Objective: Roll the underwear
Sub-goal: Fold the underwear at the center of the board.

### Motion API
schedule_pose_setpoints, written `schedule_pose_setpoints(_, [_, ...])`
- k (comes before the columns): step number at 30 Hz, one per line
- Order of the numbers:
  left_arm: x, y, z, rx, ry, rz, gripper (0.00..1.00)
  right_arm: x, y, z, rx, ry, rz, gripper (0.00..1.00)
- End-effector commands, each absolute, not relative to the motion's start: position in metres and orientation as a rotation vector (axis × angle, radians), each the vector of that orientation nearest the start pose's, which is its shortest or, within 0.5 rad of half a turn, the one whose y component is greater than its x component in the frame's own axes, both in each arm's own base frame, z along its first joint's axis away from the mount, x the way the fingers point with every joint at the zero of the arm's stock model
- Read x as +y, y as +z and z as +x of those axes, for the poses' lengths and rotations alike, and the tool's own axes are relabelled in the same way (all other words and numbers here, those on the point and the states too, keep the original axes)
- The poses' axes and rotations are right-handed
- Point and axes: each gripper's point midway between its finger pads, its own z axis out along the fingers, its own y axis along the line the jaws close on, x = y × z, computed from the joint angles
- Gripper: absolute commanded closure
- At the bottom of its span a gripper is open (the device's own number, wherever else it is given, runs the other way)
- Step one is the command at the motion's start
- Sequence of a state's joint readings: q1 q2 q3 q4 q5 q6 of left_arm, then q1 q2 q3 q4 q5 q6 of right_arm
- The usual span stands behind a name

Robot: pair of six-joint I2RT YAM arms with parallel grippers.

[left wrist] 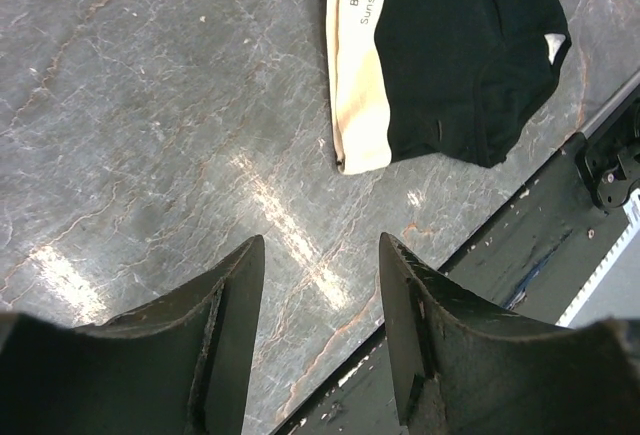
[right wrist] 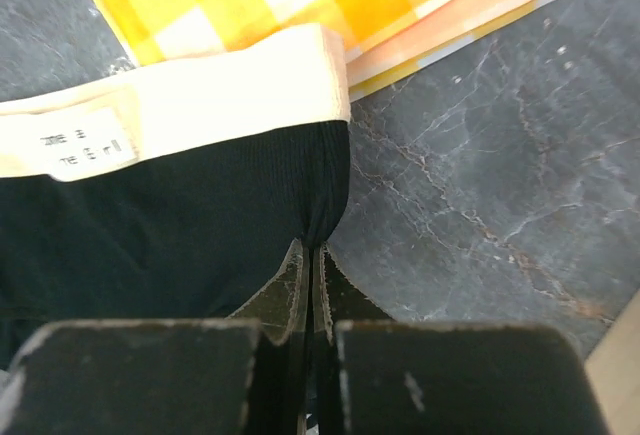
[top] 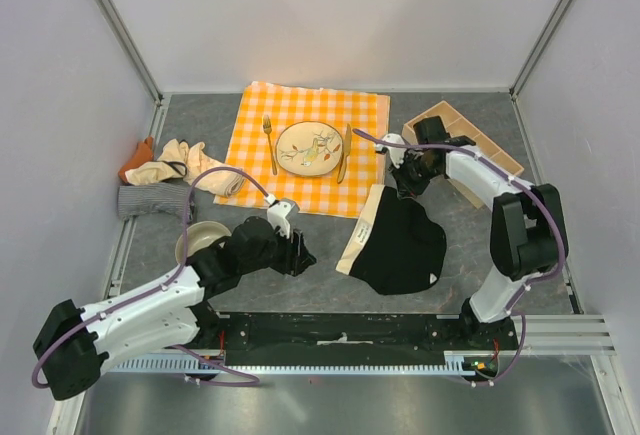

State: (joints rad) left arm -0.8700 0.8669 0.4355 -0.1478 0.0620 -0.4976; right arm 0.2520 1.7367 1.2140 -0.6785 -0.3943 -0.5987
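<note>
Now: right gripper [right wrist: 308, 252] jaws clamped on black cloth underwear with cream waistband [top: 400, 245]; left gripper [left wrist: 322, 255] jaws apart, empty. Best pull low, fabric taut.

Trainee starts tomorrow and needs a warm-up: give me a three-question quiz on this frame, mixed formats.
1. True or false: the left hand is open and holds nothing.
2. What is the right hand pinching? A) black underwear B) fork C) bowl
3. Fill in: the plate sits on the ____.
Key: 1 true; 2 A; 3 checked tablecloth.
</note>
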Motion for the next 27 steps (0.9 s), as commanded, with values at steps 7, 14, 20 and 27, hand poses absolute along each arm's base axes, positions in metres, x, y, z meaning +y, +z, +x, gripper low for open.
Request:
schedule_pose_setpoints(7, [-0.234,0.111,0.167,2.189,-0.831,0.379,0.43,0.154,0.113,0.313,2.155,0.579,-1.276,1.00])
schedule_pose_setpoints(14, [-0.231,0.115,0.164,2.187,-0.853,0.348,0.43,0.171,0.115,0.255,2.043,0.675,-1.476,1.00])
schedule_pose_setpoints(20, [-0.227,0.119,0.160,2.170,-0.881,0.312,0.43,0.194,0.118,0.223,1.935,0.673,-1.607,1.00])
schedule_pose_setpoints(27, [-0.225,0.116,0.155,2.183,-0.902,0.293,0.43,0.214,0.103,0.195,1.896,0.667,-1.773,1.00])
